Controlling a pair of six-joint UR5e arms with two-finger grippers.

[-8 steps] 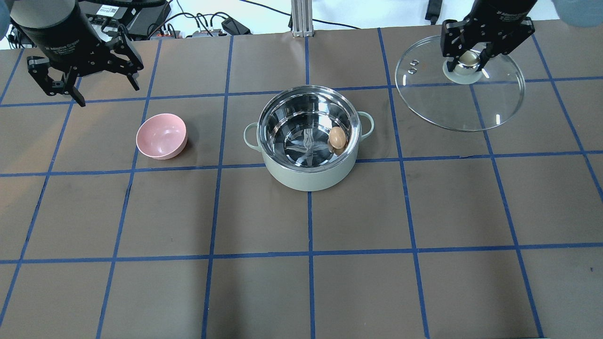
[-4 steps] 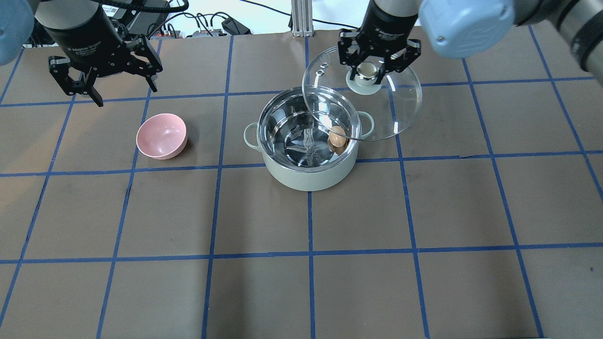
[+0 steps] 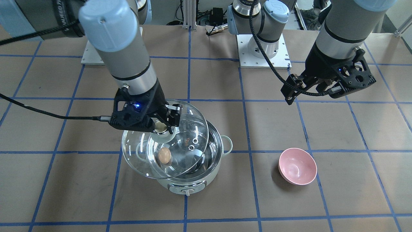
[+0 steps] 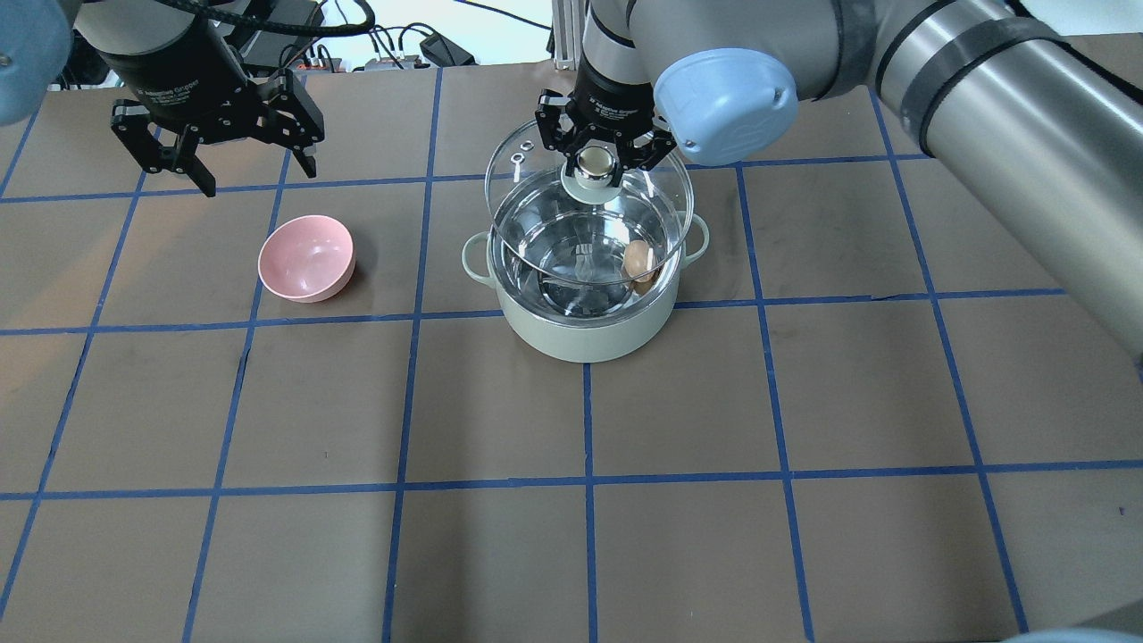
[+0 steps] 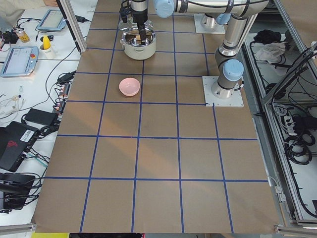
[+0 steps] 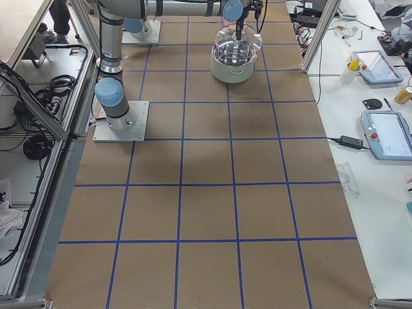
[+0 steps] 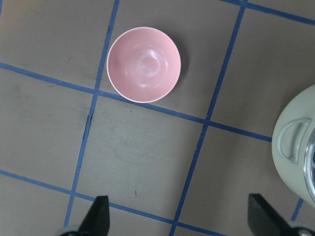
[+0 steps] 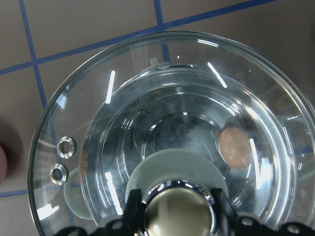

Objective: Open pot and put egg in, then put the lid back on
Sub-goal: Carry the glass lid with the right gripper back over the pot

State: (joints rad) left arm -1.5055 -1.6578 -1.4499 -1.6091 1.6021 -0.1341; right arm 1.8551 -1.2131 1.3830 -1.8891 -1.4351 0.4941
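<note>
My right pincer (image 4: 596,166) grips the lid (image 4: 543,192) by its knob, raised over the pot (image 4: 580,332); the egg (image 4: 638,260) lies inside. My left pincer (image 4: 259,179) hangs released near the pink bowl (image 4: 306,259) on the tabletop (image 4: 714,402).

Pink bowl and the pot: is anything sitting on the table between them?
No. The overhead view shows only bare brown table and one blue tape line between the pink bowl and the pot.
</note>
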